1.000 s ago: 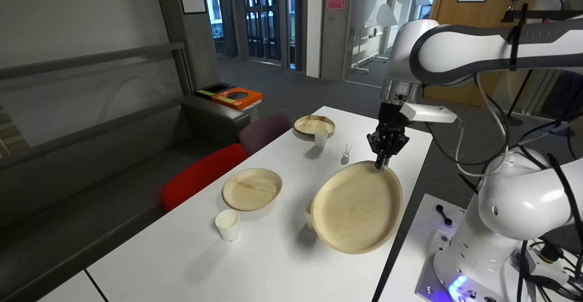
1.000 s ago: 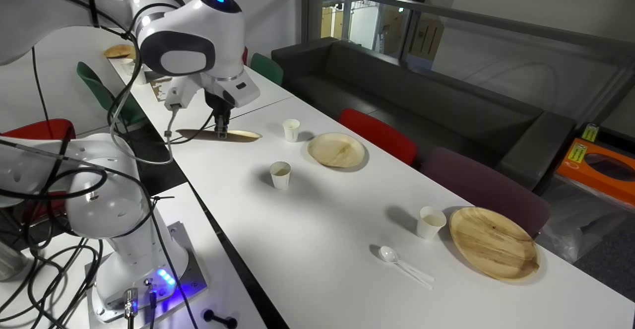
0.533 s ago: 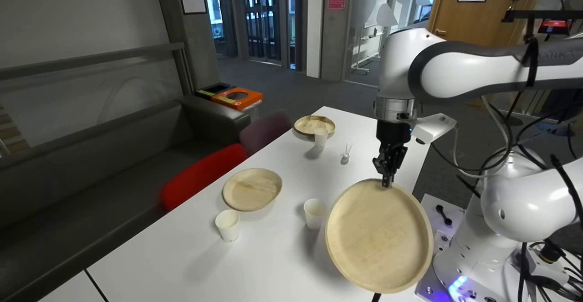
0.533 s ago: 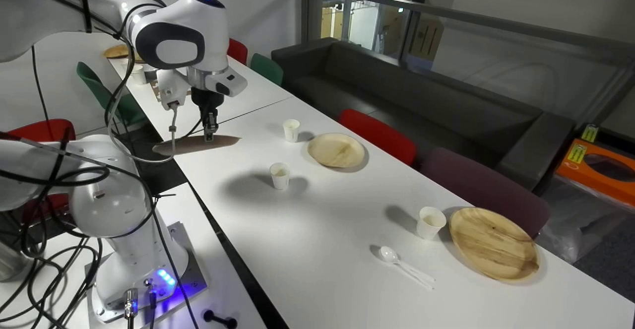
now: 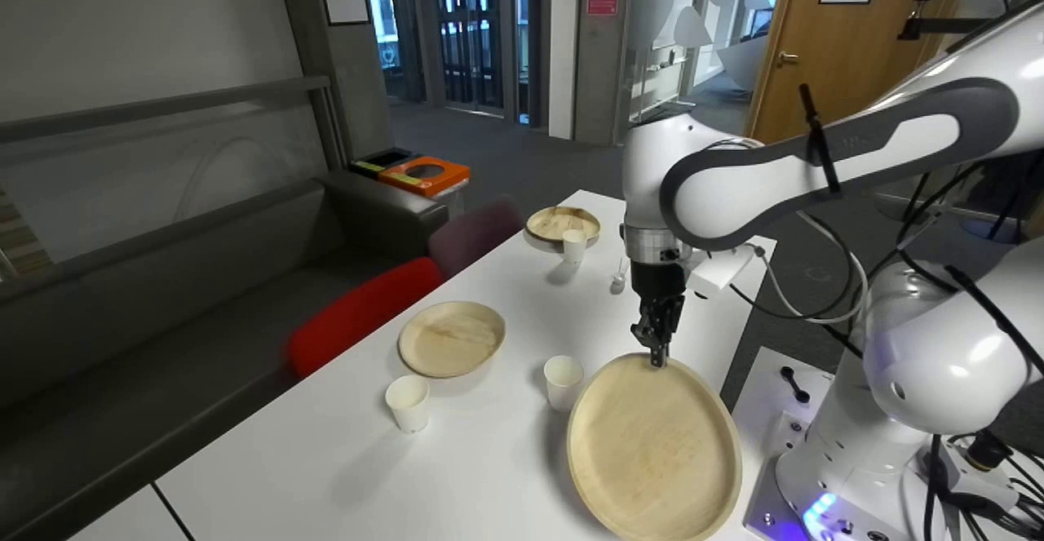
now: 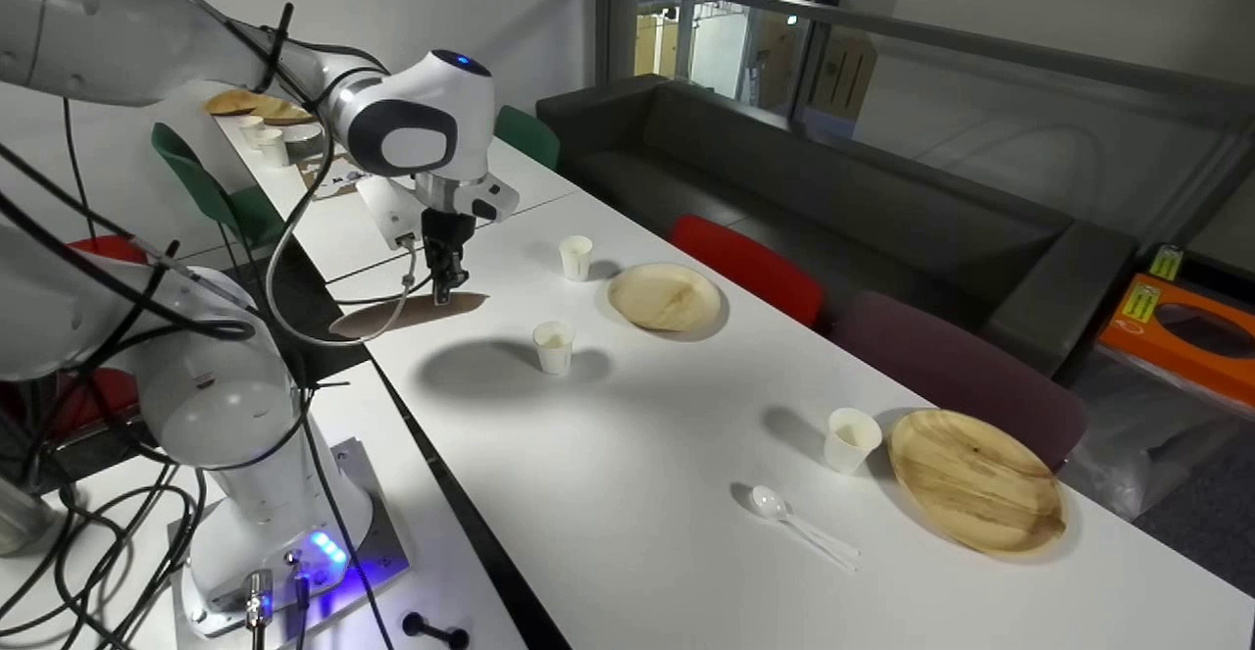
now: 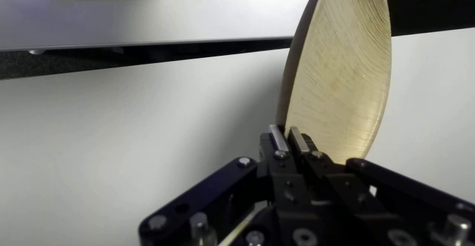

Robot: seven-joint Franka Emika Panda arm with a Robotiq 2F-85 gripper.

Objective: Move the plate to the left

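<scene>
The gripper has its two fingers drawn together on the rim of one plate. That plate hangs steeply tilted above the robot's side of the bench, apart from the shadow it casts there; in the wrist view it crosses the bench's edge.

Two more plates lie on the bench: a pale dish and a dark-grained dish. Three white cups stand upright: a first cup near the held plate, a second cup near the pale dish, a third cup just beside the dark-grained dish. White cutlery lies near the third cup; one spoon bowl and two handles show, so it may be two pieces nested.

One red chair and one purple chair stand along the side opposite the robot, before one grey sofa.
</scene>
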